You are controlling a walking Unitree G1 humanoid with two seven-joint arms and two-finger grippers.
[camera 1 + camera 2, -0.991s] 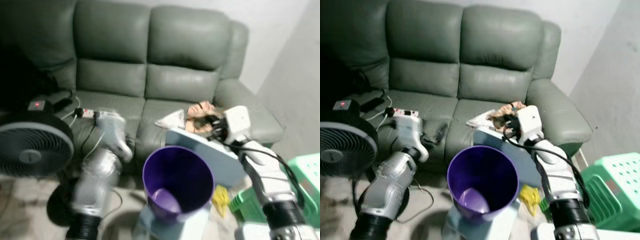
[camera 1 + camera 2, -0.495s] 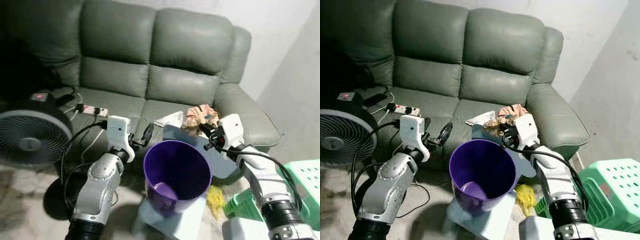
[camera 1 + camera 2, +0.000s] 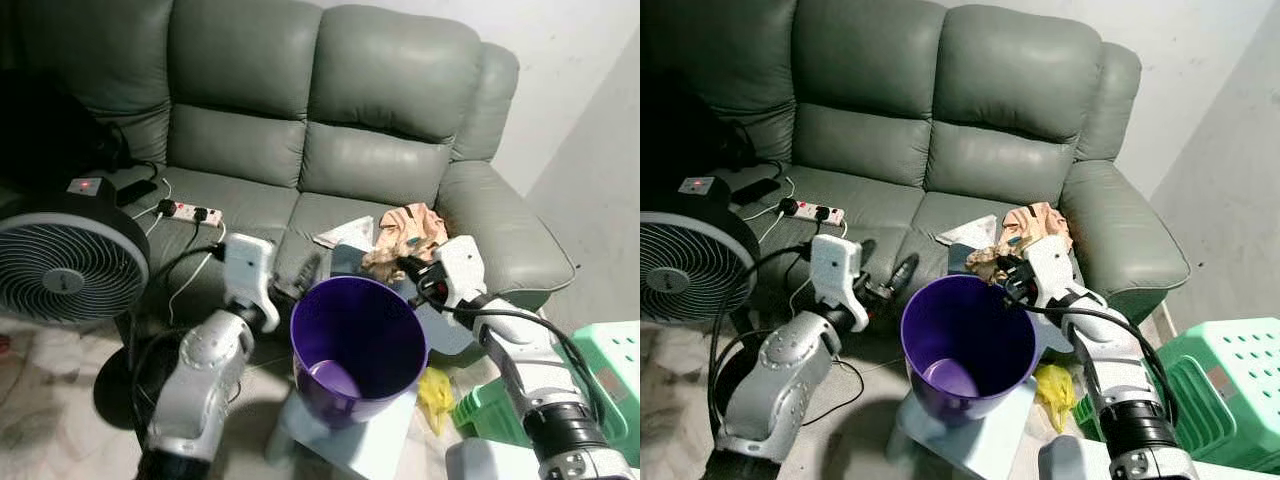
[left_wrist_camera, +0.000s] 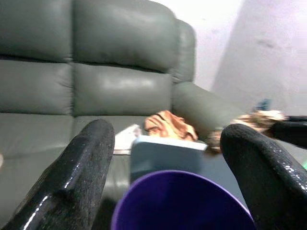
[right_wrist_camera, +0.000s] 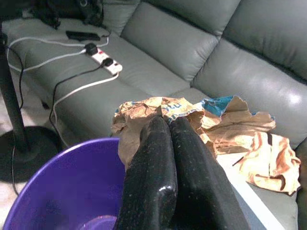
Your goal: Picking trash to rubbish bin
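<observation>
We have the right gripper (image 5: 165, 127) with its jaws pinched on the crumpled brown paper (image 5: 144, 110), holding it at the far rim of the purple bin (image 3: 358, 345) so a release should drop it inside. More paper trash (image 3: 410, 228) lies at the sofa's (image 3: 330, 170) front edge. Our left gripper (image 4: 168, 158) waits beside the bin, jaws spread, holding nothing.

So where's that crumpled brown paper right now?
The crumpled brown paper is pinched in the right gripper, just past the far rim of the purple bin, in front of the sofa.
</observation>
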